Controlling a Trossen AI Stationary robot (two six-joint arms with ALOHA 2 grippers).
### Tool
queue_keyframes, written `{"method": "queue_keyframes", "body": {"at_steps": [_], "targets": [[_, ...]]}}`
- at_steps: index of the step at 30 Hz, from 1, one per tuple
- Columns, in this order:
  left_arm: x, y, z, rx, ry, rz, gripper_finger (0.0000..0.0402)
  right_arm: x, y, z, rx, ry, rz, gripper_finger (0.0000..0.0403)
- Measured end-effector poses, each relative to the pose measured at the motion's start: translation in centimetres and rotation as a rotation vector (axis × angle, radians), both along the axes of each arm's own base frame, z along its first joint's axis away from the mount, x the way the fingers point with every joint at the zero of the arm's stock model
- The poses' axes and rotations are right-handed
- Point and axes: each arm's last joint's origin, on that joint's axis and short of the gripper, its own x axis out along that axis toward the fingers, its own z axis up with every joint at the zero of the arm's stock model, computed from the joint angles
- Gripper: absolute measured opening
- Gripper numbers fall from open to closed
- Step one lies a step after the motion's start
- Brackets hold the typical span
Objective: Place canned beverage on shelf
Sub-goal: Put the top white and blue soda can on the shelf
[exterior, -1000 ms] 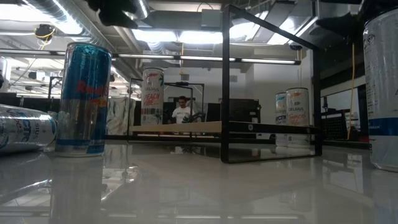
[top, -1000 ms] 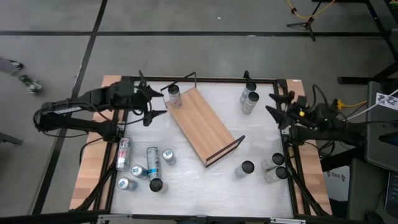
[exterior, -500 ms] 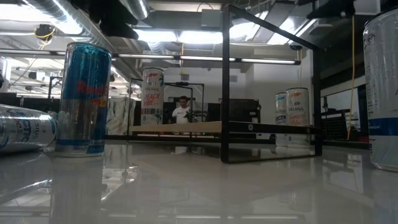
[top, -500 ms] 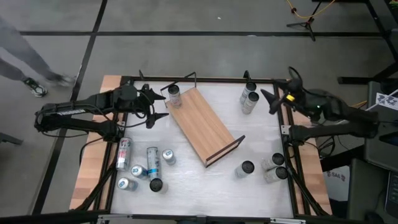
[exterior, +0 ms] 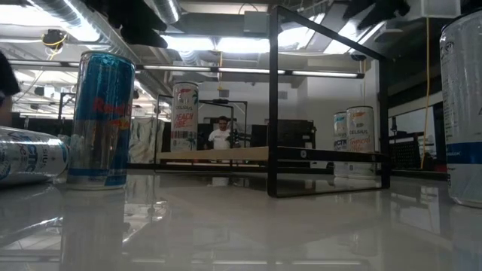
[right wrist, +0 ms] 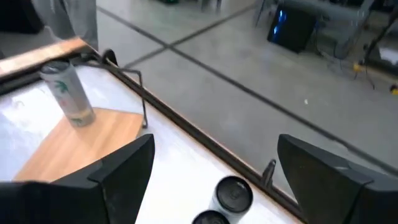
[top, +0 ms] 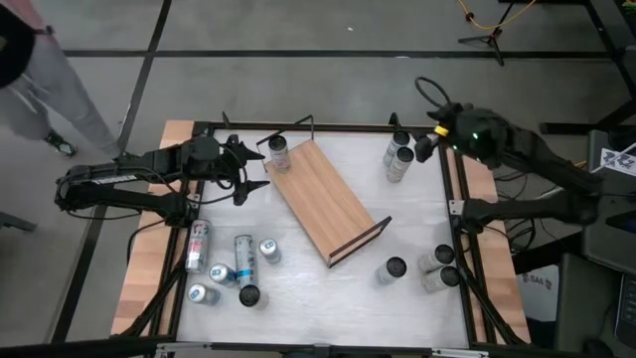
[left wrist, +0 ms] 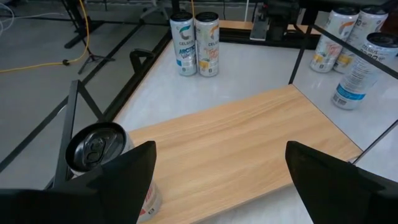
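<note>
Level view across the glossy white counter (exterior: 241, 226). Near left: an upright blue-and-silver can (exterior: 103, 120) beside a toppled can (exterior: 30, 154). Centre: the wooden shelf (exterior: 218, 154) with black wire rail (exterior: 327, 105), a tall can (exterior: 184, 117) standing on the far end. Far right: two upright cans (exterior: 352, 139); a person (exterior: 221, 134) beyond the shelf.

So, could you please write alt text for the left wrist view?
The left claw, open and empty, hovers over one end of the wooden shelf, where an upright can stands by the wire rail. Two more cans stand together across the white table.
</note>
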Motion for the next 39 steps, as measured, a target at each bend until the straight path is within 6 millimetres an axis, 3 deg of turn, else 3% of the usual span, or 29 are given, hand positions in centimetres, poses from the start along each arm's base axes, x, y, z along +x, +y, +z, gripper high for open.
{"method": "queue_keyframes", "body": {"at_steps": [11,22,39], "targets": [[0.0,0.0,0.0,0.000,0.001,0.000,0.0350,1.3,-5.6,-2.8,0.186,0.125,-0.123,0.0335],[0.0,0.0,0.0,0.000,0.001,0.000,0.0350,2.7,-9.8,-5.8,0.359,0.197,-0.156,0.0335],[0.0,0.0,0.0,0.000,0.001,0.000,0.0350,5.0,-12.3,-10.0,0.534,0.333,-0.138,0.0335]]}}
